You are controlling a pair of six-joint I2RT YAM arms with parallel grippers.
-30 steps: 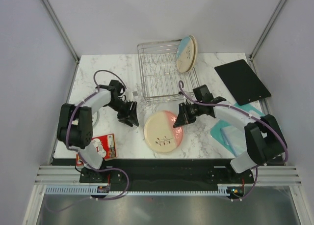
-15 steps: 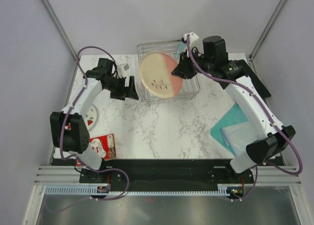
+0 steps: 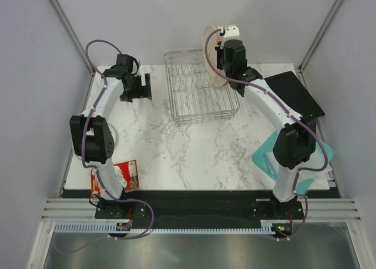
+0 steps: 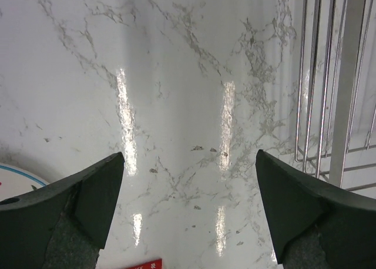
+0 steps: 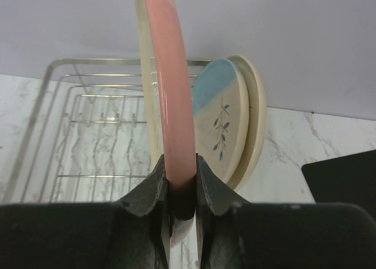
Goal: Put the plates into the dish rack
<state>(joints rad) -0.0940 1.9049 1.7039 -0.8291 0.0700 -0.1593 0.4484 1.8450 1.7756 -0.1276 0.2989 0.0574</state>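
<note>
Dish rack (image 3: 197, 96) holds blue plate (image 5: 220, 125) + cream plate (image 5: 257, 122) behind; R fingers (image 5: 214, 184) clamp pink plate (image 5: 170, 104) upright over it, L fingers (image 4: 76, 204) apart.

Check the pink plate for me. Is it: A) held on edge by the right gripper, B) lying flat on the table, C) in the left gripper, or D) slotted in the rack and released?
A: the right gripper clamps the pink plate by its rim, edge-on, next to the blue plate at the dish rack.
</note>
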